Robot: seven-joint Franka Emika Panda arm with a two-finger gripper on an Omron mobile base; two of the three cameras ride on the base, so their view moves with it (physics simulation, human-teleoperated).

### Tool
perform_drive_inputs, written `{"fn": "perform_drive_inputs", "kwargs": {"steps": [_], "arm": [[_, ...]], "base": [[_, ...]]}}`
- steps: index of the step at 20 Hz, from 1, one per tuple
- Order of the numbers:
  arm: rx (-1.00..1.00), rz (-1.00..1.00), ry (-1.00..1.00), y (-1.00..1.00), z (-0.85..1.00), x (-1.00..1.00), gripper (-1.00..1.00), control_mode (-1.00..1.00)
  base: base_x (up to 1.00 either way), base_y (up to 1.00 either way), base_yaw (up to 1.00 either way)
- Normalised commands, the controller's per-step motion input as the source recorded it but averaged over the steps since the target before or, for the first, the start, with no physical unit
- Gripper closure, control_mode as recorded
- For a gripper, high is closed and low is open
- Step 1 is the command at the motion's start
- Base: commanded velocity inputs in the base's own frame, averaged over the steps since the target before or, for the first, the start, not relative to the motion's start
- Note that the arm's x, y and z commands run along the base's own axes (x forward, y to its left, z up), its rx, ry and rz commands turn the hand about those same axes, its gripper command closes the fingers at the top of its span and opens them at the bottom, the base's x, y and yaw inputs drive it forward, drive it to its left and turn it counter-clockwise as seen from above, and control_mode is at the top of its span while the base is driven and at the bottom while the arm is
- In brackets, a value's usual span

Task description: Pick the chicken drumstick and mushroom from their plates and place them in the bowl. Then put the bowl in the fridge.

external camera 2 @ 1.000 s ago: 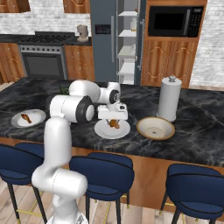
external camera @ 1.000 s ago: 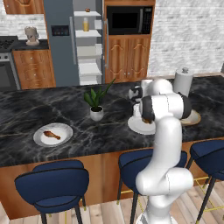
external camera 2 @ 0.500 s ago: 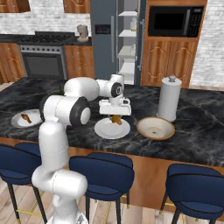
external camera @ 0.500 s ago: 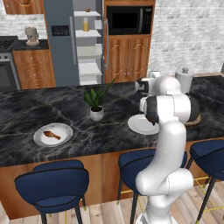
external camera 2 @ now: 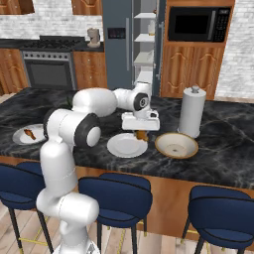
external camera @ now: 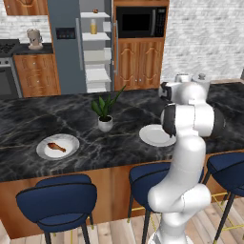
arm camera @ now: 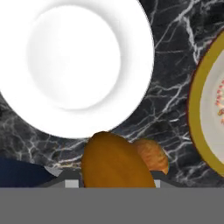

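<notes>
My gripper [external camera 2: 141, 133] is shut on the mushroom [external camera 2: 142, 135], an orange-tan lump hanging just above the counter between a bare white plate [external camera 2: 126, 146] and the bowl [external camera 2: 176, 145]. In the hand view the mushroom [arm camera: 114, 161] sits at the bottom between the fingers, with that plate [arm camera: 74, 61] above it and the bowl's tan rim [arm camera: 195, 109] at the right edge. The chicken drumstick [external camera: 56, 147] lies on the other plate [external camera: 58, 146] far to the left. The fridge [external camera 2: 118, 49] stands behind the counter with its door open on white shelves.
A white paper towel roll [external camera 2: 191, 111] stands just behind the bowl. A potted plant [external camera: 105, 114] sits mid-counter between the two plates. Blue stools [external camera 2: 118, 194] line the counter's near edge. A black microwave [external camera 2: 198, 24] is beside the fridge.
The gripper has carried the mushroom off the near plate and sideways toward the bowl. The plate under it is now bare.
</notes>
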Motion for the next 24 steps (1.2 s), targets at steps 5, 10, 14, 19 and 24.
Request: {"fn": "perform_drive_inputs", "kwargs": {"steps": [5,10,14,19,24], "arm": [[0.02,0.0,-0.14,-0.61,0.0,-0.17,1.0,-1.0],[0.03,0.0,-0.01,-0.6,0.01,0.01,1.0,-1.0],[0.0,0.0,0.0,-0.54,0.0,0.23,1.0,-1.0],[0.0,0.0,0.11,-0.48,0.0,0.41,1.0,-1.0],[0.04,0.0,0.23,-0.21,-0.1,0.3,1.0,-1.0]], "base": [[0.0,0.0,0.0],[0.0,0.0,0.0],[0.0,0.0,0.0],[0.0,0.0,0.0],[0.0,0.0,0.0]]}}
